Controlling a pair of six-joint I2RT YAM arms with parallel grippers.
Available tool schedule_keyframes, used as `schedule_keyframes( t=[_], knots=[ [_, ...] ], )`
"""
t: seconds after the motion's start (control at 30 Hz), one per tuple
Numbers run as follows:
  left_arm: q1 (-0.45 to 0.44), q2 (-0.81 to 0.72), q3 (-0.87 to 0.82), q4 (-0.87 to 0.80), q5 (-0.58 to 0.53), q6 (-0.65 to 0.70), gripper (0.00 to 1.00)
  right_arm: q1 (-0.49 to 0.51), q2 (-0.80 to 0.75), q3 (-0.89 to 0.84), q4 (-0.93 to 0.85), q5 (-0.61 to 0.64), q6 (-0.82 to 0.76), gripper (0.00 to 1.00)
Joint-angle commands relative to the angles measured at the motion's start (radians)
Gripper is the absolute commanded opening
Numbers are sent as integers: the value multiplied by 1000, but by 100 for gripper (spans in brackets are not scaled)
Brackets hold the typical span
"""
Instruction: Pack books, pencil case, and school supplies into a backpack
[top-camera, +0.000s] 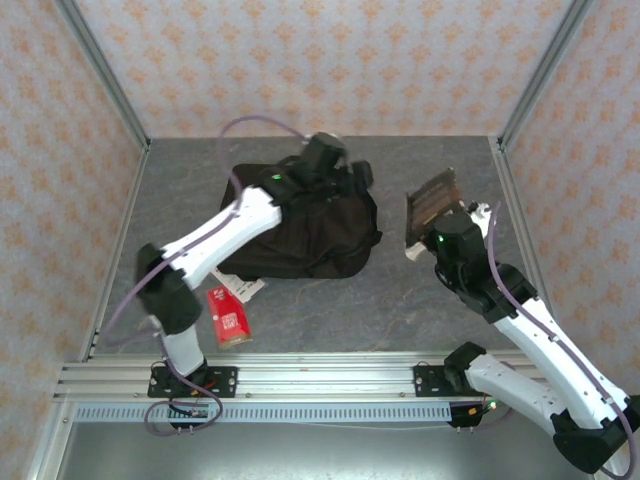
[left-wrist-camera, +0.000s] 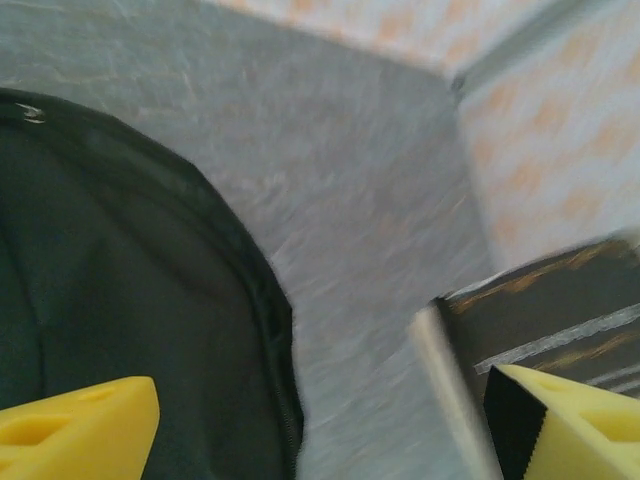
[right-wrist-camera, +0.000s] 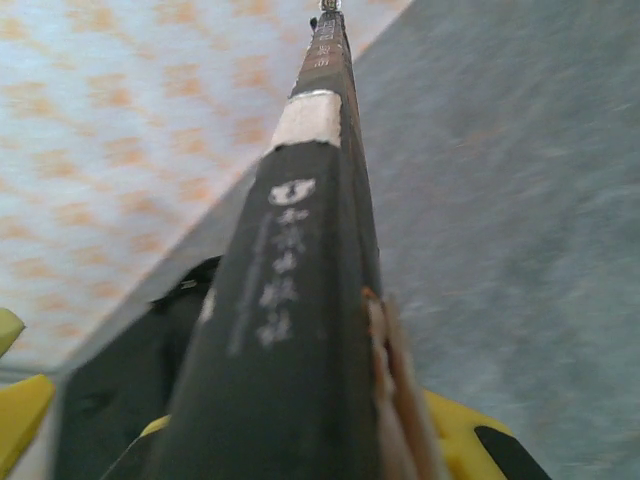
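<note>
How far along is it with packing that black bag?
Midway, it seems. Done: unclear, since the inside of the large black fabric backpack is hidden. In hand: the right jaws grip a black paperback with white spine text, held up beside the backpack; the left jaws hang open over its far end. Left: a flat red packet and a white-and-red card lie on the table near it.

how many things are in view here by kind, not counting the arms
black backpack: 1
black book: 1
red packet: 1
white-and-red card: 1
total: 4
</note>
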Motion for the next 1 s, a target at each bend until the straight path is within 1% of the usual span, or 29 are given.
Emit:
schedule_keyframes(
  t=[0.0, 0.07, 0.2, 0.23, 0.33, 0.43, 0.5, 0.6, 0.7, 0.8, 0.87, 0.97],
  knots=[
    [-79, 173, 178, -390, -69, 299, 88, -19, -55, 19, -118, 163, -72, 0],
    [-110, 260, 272, -464, -111, 350, 88, -33, -87, 11, -132, 175, -84, 0],
    [-163, 374, 382, -548, -275, 431, 89, -53, -135, -12, -132, 160, -103, 0],
    [-173, 401, 406, -568, -297, 454, 89, -56, -141, -17, -133, 152, -106, 0],
    [-187, 465, 472, -627, -380, 466, 89, -61, -146, -27, -131, 140, -124, 0],
    [-187, 466, 458, -627, -433, 462, 88, -64, -157, -42, -113, 119, -137, 0],
    [-187, 448, 436, -615, -447, 461, 87, -64, -163, -50, -102, 104, -140, 0],
    [-187, 414, 402, -593, -465, 463, 83, -64, -165, -55, -93, 90, -148, 0],
    [-186, 405, 396, -593, -490, 469, 73, -64, -166, -62, -85, 85, -154, 0],
    [-186, 403, 413, -606, -492, 471, 60, -64, -166, -73, -69, 68, -155, 0],
    [-186, 397, 421, -613, -470, 470, 60, -64, -162, -76, -63, 59, -154, 0],
    [-184, 379, 422, -612, -453, 472, 67, -64, -158, -76, -62, 53, -153, 0]
  ],
)
